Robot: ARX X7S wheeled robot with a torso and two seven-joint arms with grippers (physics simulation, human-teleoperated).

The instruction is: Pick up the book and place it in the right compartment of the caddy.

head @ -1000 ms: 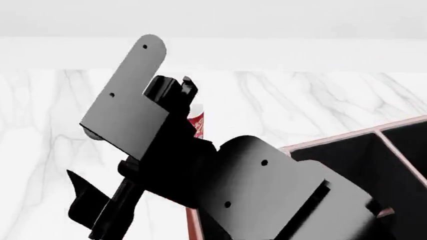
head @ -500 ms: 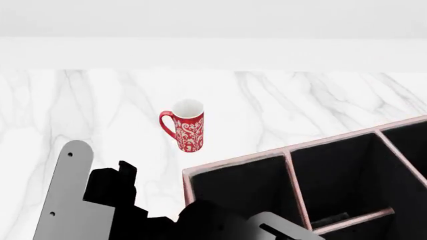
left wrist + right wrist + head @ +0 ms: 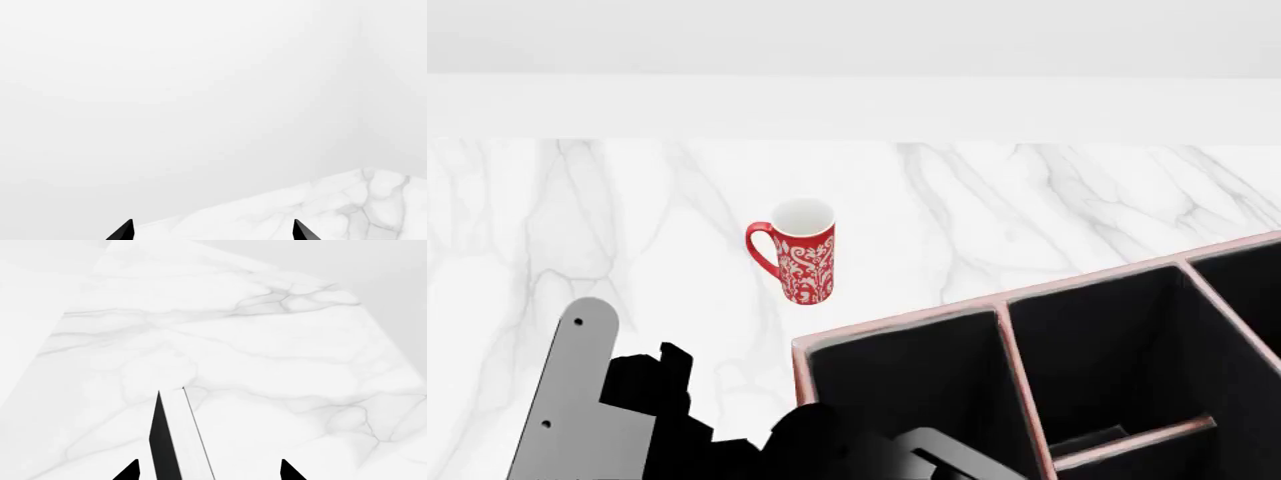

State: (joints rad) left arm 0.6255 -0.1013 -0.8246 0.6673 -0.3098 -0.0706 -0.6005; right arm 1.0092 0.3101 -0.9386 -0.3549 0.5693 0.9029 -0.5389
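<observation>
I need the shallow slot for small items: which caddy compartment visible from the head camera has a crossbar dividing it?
The middle compartment of the caddy: a pale-edged crossbar spans its near end. The left compartment shows none.

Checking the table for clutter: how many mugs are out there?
1: a red-and-white patterned mug stands upright on the marble table, apart from the caddy, beyond its left end. The arms may hide others.
</observation>
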